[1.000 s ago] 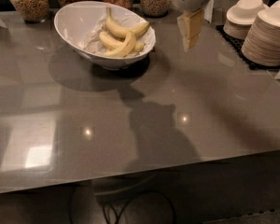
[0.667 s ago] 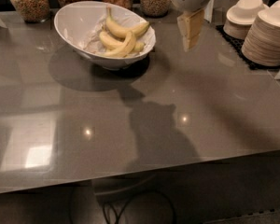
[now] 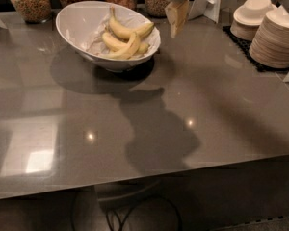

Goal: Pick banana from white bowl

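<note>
The white bowl (image 3: 82, 23) stands at the back left of the grey table, its rim higher at the rear. Several yellow bananas (image 3: 126, 38) lie in its right half. My gripper (image 3: 177, 17) hangs from the top edge of the camera view, tan-coloured and pointing down. It is above the table just right of the bowl's rim, apart from the bowl and the bananas. It holds nothing that I can see.
Glass jars of cereal and nuts (image 3: 30, 1) line the back edge. Stacked off-white plates (image 3: 275, 37) and small bowls (image 3: 253, 14) sit on a black mat at the right. A white stand (image 3: 209, 1) is behind the gripper. The table's front edge (image 3: 149, 177) runs across the lower view.
My gripper has moved left, closer to the bowl's right rim. The bowl and bananas have not moved.
</note>
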`<state>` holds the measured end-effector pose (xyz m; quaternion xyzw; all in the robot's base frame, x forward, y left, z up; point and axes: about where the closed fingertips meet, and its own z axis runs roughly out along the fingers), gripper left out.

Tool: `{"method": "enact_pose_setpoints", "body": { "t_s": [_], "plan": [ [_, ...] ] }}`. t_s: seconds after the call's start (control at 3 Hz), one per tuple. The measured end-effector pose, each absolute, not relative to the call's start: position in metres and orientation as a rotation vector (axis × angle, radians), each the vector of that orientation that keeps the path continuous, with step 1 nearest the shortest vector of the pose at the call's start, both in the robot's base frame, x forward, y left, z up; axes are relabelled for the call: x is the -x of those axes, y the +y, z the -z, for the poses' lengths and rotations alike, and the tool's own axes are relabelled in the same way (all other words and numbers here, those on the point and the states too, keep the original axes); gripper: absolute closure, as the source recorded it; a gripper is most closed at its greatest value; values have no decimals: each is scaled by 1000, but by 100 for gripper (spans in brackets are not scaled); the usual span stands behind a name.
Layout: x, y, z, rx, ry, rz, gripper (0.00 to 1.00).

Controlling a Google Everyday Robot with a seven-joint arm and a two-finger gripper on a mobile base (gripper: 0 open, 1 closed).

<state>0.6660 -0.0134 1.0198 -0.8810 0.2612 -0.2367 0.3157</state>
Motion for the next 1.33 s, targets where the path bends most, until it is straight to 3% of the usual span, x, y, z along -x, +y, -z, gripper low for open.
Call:
{"method": "enact_pose_setpoints", "body": {
  "t_s": [0.67,1.0,1.33],
  "plan": [
    [-715,38,-1006,2366,451,546,10],
    [-727,45,-982,2427,435,499,29],
    [-733,37,-955,2495,474,461,34]
  ]
}}
